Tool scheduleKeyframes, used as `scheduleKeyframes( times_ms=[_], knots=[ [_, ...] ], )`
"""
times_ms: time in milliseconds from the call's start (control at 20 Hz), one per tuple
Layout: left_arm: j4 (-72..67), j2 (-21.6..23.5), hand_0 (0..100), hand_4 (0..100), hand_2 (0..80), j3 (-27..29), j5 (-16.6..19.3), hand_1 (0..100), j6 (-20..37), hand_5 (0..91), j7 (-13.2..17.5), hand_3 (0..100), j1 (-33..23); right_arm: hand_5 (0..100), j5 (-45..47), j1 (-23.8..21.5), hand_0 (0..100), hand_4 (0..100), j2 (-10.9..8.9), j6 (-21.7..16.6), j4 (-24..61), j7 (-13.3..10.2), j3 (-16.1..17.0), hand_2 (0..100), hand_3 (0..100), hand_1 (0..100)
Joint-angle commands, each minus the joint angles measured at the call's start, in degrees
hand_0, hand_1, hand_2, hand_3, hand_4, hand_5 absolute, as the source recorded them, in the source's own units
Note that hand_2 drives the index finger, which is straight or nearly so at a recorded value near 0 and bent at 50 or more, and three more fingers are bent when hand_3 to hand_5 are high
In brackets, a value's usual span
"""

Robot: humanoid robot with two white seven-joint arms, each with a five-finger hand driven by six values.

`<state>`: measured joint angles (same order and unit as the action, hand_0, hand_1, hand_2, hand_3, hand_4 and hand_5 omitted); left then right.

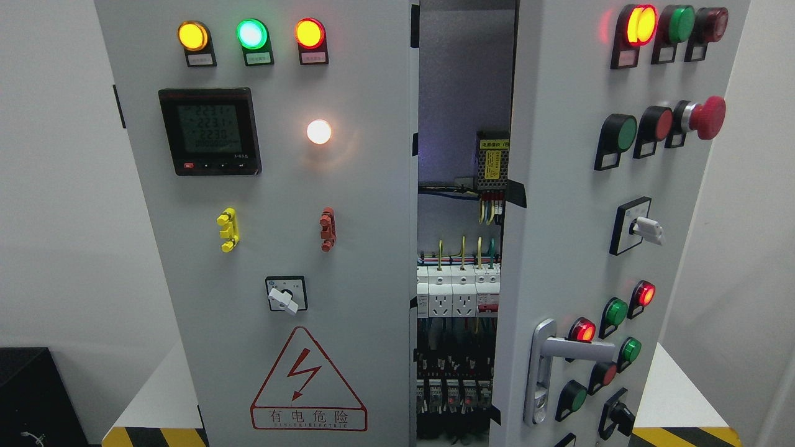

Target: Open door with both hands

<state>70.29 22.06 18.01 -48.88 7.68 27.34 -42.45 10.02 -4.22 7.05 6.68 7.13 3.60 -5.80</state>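
Head view: a grey cabinet with the left door (261, 236) closed and the right door (596, 248) swung partly open, its handle (549, 366) low on the near edge. The gap between them exposes breakers (456, 295) and wiring. Neither hand appears, so their state cannot be told.

On the left door (273, 248) we read 有电危险 on the red warning triangle (308, 382) (smaller print beneath is illegible). The meter (210, 131) shows 2231 and 2230. The yellow label (493, 162) inside and the lamp tags stay unreadable to us.
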Motion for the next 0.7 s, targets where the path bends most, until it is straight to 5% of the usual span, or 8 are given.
scheduleKeyframes(
  times_ms=[0, 200, 350, 501, 651],
  knots=[
    [35.1, 35.3, 12, 0, 0.0, 25.1, -26.5, 56, -0.6, 0.0, 9.2, 0, -8.5, 0, 0.0, 0.0, 6, 0, -0.02, 0.0, 0.1, 0.0, 0.0, 0, 0, 14],
    [35.0, 41.2, 12, 0, 0.0, 24.7, -26.8, 56, -0.5, 0.0, 22.6, 0, -6.1, 0, 0.0, 0.0, 6, 0, -0.02, 0.0, 0.1, 0.0, 0.0, 0, 0, 14],
    [35.3, 43.8, 12, 0, 0.0, 20.0, -27.8, 56, -0.6, 0.0, 24.3, 0, 3.8, 0, 0.0, 0.0, 6, 0, -0.02, 0.0, 0.1, 0.0, 0.0, 0, 0, 14],
    [35.3, 50.6, 12, 0, 0.0, 3.1, -28.0, 56, -0.6, 0.0, 24.3, 0, 21.0, 0, 0.0, 0.0, 6, 0, -0.02, 0.0, 0.1, 0.0, 0.0, 0, 0, 14],
    [35.2, 57.3, 12, 0, 0.0, -21.1, -28.3, 56, -0.6, 0.0, 24.2, 0, 43.1, 0, 0.0, 0.0, 6, 0, -0.02, 0.0, 0.1, 0.0, 0.0, 0, 0, 14]
  ],
)
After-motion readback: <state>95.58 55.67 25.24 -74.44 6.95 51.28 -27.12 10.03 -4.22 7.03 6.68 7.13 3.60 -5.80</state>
